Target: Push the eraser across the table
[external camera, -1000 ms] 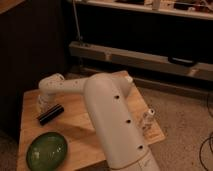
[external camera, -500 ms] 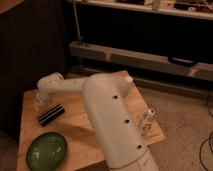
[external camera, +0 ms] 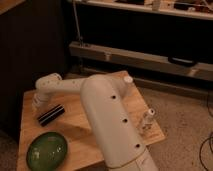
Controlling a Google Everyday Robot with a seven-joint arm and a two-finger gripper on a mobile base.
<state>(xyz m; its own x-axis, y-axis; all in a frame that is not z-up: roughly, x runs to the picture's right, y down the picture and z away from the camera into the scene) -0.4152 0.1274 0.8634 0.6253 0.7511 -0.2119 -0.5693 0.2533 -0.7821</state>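
Gripper (external camera: 36,104) closed, just beside eraser (external camera: 51,114) on table (external camera: 30,127). Keep it low; push squarely through the long side to avoid rotation.

Surroundings of my bench (external camera: 72,122), as I find them.
Item: dark panel (external camera: 30,45), past the left edge.
Item: long grey rail (external camera: 150,59) running beyond the far edge, with a black handle (external camera: 181,61) on it.
Item: thin upright pole (external camera: 77,22) above the rail's left end.
Item: cluttered shelf (external camera: 165,7) along the top.
Item: speckled floor (external camera: 185,115) off the right edge, with a dark cable (external camera: 207,145) lying on it.
Light: dim, warm.
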